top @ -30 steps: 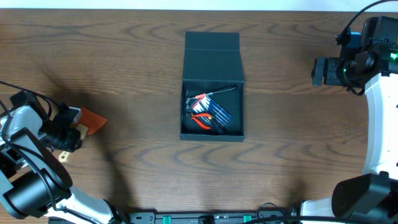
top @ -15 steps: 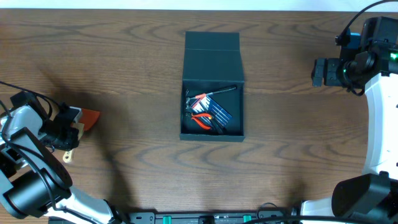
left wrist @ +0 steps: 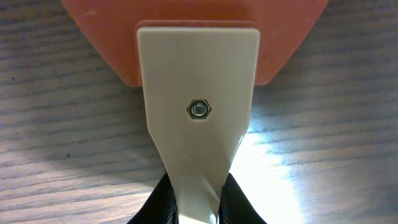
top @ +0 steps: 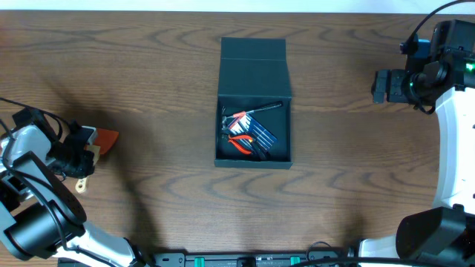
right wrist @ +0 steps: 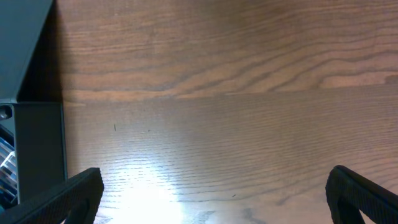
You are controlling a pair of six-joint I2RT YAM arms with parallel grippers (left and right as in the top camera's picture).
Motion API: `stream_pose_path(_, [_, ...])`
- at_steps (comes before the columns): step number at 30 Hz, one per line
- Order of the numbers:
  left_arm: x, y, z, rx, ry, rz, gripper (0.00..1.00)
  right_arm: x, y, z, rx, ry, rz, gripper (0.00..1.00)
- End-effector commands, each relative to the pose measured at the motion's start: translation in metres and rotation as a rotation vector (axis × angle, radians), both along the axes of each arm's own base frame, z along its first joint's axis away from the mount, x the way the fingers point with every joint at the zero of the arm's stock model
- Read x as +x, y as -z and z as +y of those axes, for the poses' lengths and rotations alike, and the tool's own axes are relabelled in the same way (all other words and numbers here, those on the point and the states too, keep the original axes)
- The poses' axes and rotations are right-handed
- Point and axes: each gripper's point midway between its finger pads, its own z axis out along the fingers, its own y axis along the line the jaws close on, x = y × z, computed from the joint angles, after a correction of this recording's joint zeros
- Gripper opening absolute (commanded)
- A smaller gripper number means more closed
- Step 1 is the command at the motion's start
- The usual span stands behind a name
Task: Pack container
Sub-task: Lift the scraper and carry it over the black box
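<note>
While the container (top: pixel 253 68) sits mid-table (top: pixel 148 74) with its flap lid folded back on the far side, its dark interior holds red-handled pliers (top: pixel 239 142), a blue striped pack (top: pixel 261 135) and a thin black stick-like item (top: pixel 266 108) lying across the top of them. Any print on the blue pack is too small to read; no legible brand or label on the box itself.

Well to the left of the container, near the table's left edge, the left gripper (left wrist: pixel 198 202) is clamped on the cream handle of a scraper (left wrist: pixel 198 93). Black fingers (left wrist: pixel 163 202) press both sides of the handle's narrow end. A hex nut shows mid-handle, and the orange blade (top: pixel 108 139) points toward the far side of the table, lying flat on the wood.

Well to the right of the container, the right gripper (right wrist: pixel 214 196) hangs with jaws spread wide, nothing between them. The box's right wall shows at the left edge of its wrist view.
</note>
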Motion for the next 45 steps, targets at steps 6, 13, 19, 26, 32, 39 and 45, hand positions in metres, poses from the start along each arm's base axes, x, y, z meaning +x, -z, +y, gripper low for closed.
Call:
stream_pose_path(6, [0.027,-0.014,-0.009,0.007,-0.121,-0.037,0.05,-0.001,0.002,-0.004,-0.006,-0.001,0.008,0.99])
stream_pose_path(13, [0.059,-0.069,-0.018,0.044,-0.221,-0.144,0.06,0.001,0.001,-0.004,-0.008,0.000,0.001,0.99])
stream_pose_path(19, [0.084,-0.131,-0.055,0.061,-0.174,-0.266,0.06,0.001,0.001,-0.004,-0.007,0.000,0.000,0.99])
stream_pose_path(26, [0.096,-0.191,-0.120,0.041,-0.039,-0.356,0.06,0.001,0.001,-0.004,-0.008,0.000,-0.001,0.99])
stream_pose_path(32, [0.104,-0.231,-0.202,-0.011,0.136,-0.435,0.06,0.002,0.001,-0.004,-0.008,0.000,-0.003,0.99])
stream_pose_path(39, [0.095,-0.246,-0.318,-0.079,0.485,-0.527,0.06,0.001,0.001,-0.004,-0.008,0.000,-0.003,0.99])
stream_pose_path(45, [0.083,-0.218,-0.378,-0.094,0.703,-0.485,0.05,0.001,0.001,-0.004,-0.008,-0.001,-0.002,0.99])
